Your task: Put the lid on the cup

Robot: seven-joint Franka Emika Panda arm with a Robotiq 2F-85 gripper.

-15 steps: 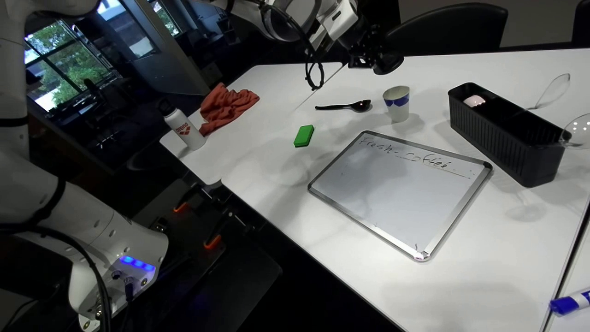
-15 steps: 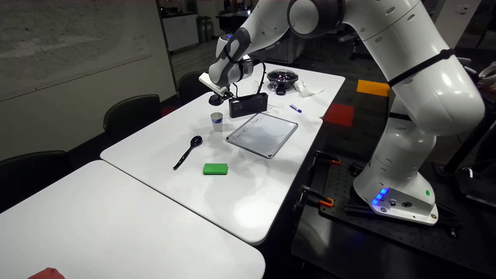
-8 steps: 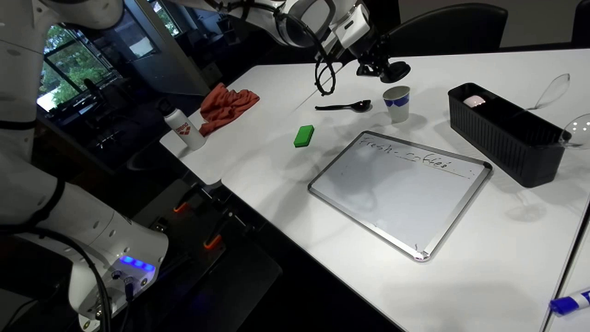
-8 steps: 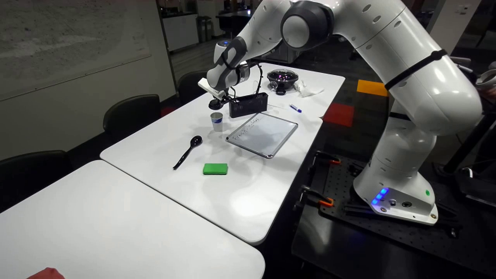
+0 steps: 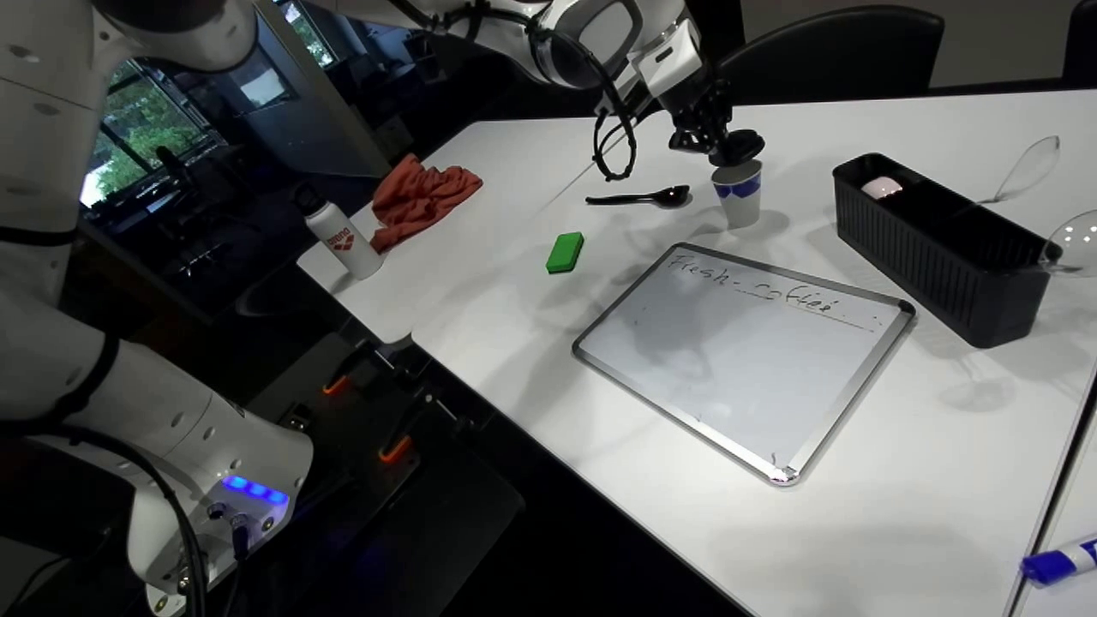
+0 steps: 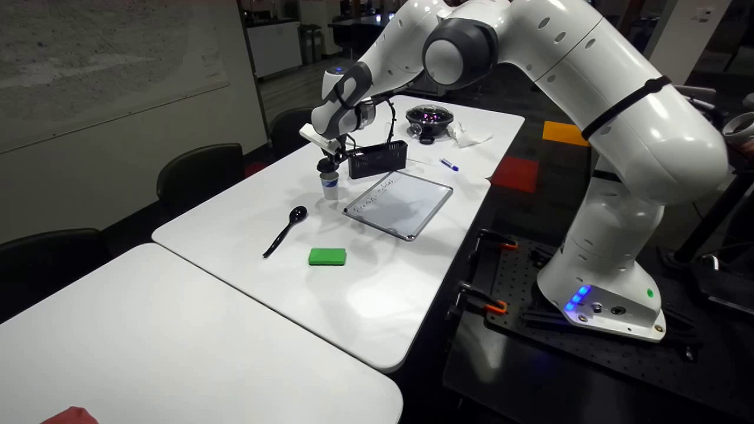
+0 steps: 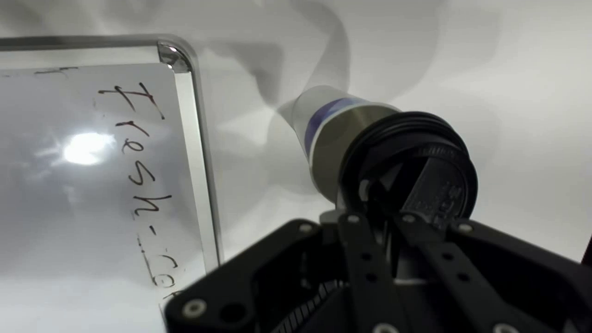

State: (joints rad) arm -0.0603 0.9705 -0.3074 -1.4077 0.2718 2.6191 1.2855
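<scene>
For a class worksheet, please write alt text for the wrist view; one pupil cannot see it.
The gripper holds a round black lid, which from this angle covers part of the open mouth of a blue-banded white cup. At picture left, a whiteboard has "Fresh" handwritten on it.

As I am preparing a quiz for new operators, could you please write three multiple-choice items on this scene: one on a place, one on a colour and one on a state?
1. Where is the black lid?
A. Inside the bin
B. On the whiteboard
C. Held at the mouth of the cup

2. What colour is the small block?
A. Green
B. Red
C. Blue

3. What is the cup's state?
A. Lying on its side
B. Upright, not fully covered
C. Upside down

Right letters:
1. C: both exterior views show it there, in the jaws.
2. A: it looks green in both exterior views.
3. B: it stands on the table, and the wrist view shows part of its mouth uncovered.
</scene>
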